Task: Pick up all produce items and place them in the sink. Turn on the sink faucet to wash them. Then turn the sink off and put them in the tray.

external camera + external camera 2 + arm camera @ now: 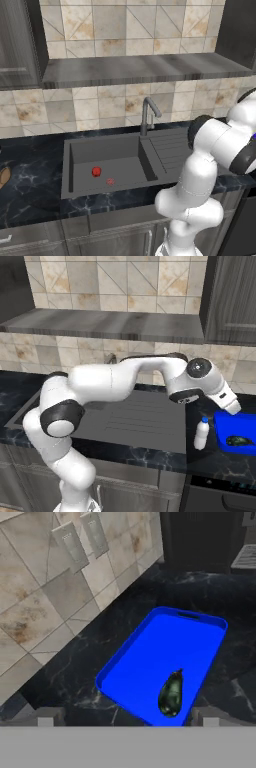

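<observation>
Counted by kind

Two produce items are seen: one red ball (96, 172), one dark green oval (171, 695); one tray (150, 643), one sink (90, 150), one faucet (148, 114), one white bottle (201, 433), possibly one tan item (4, 176).

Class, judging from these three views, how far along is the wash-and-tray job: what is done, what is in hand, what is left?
Done: the dark green-black oval produce item lies in the bright blue shallow tray.
In hand: nothing; the open two-finger gripper hangs empty above the tray.
Left: the bright red round ball sits in the dark grey sink basin and needs moving to the tray. No water shows at the slim dark faucet.
</observation>
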